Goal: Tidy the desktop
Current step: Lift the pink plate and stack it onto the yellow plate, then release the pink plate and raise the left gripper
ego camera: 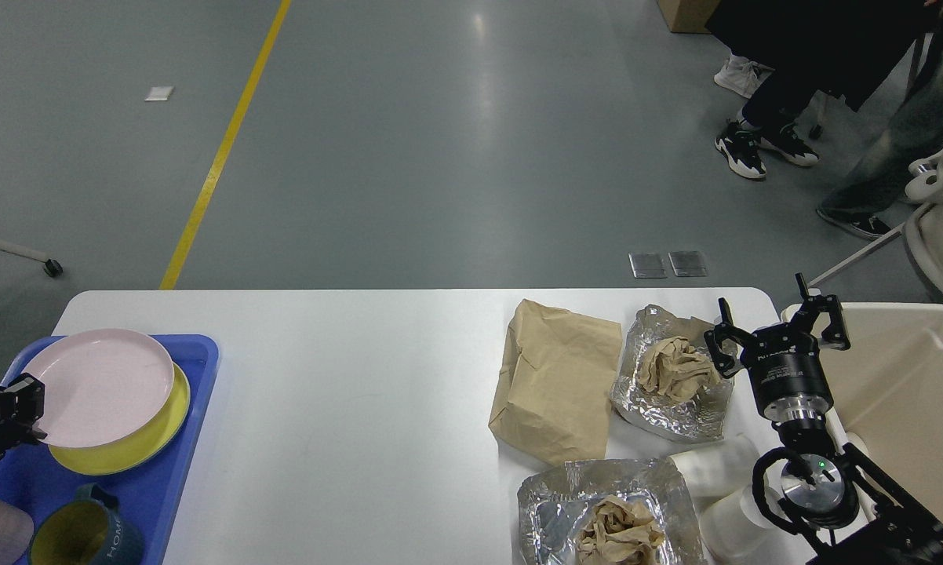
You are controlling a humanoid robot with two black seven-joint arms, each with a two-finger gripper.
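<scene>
From the head view, the desktop [362,408] spreads white and wide across the lower half of the picture, with a blue tray [205,369] at its left end and a beige bin [911,377] just off its right end. The left gripper [18,408] sits at the near-left rim of a pink plate [99,387], which is still in the air above a yellow plate [154,435] in the tray; the jaws seem closed on that rim, though too little of them shows to be sure, so I cannot tell. Two mugs [87,534] stand at the tray's near end. The step in hand looks like stacking the dishes, close to done. Next, that gripper would need to lower the plate, let go and draw back without dragging it. The right gripper [777,333] hangs with its jaws spread wide and empty, just beside a foil wrapper [671,377] holding crumpled paper. A brown paper bag [558,377], a second foil tray [605,510] and white cups [722,494] remain, likely bound for the bin.
</scene>
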